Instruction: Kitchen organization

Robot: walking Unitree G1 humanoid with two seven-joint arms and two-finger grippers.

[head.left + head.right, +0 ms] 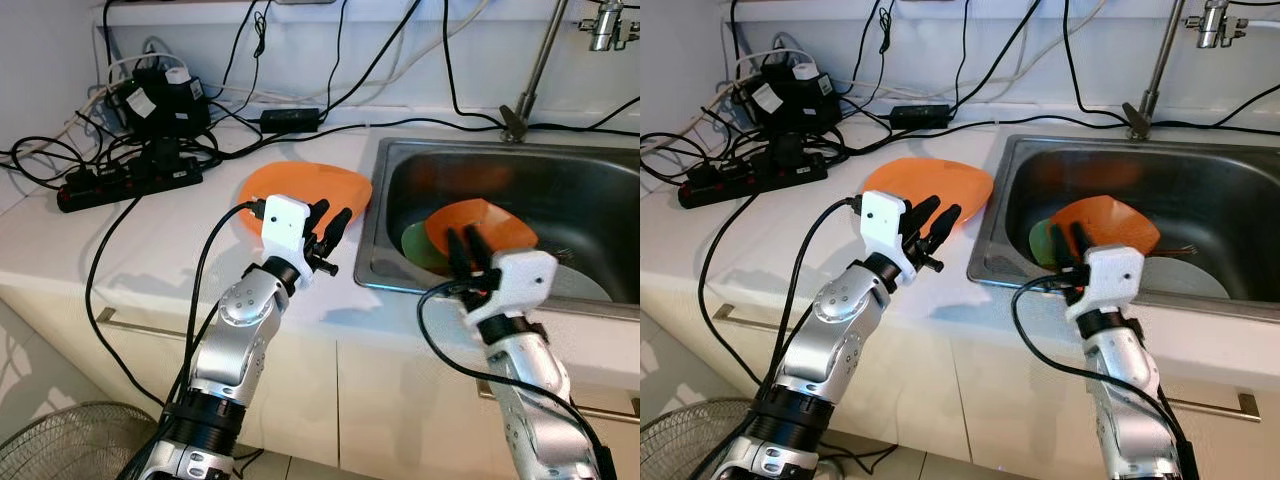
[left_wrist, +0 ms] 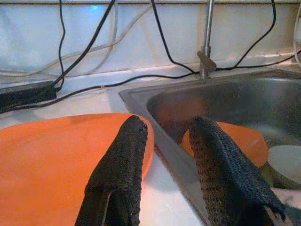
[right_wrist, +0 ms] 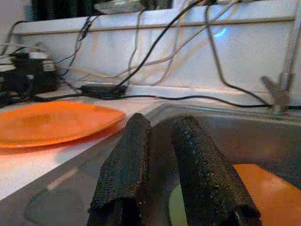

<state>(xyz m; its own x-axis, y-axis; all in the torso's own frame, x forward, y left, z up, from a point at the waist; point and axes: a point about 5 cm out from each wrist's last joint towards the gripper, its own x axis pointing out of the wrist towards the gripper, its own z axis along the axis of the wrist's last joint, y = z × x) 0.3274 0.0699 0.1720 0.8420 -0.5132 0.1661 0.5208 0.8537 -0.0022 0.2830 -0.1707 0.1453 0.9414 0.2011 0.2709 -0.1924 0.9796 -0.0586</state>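
An orange plate (image 1: 303, 190) lies flat on the white counter, just left of the steel sink (image 1: 400, 160). My left gripper (image 1: 331, 222) hovers open over the plate's near right edge, nothing between its fingers (image 2: 120, 160). Inside the sink a second orange plate (image 1: 480, 224) leans over a green plate (image 1: 420, 247), and a grey plate (image 1: 580, 282) lies beside them. My right gripper (image 1: 466, 247) hangs at the sink's front rim before the orange plate. Its fingers (image 3: 136, 155) stand a narrow gap apart and hold nothing.
A black power strip (image 1: 130, 181) with adapters and tangled cables fills the counter's back left. A cable runs across the counter behind the sink. The tap (image 1: 540, 60) rises at the back. A fan (image 1: 70, 445) stands on the floor at lower left.
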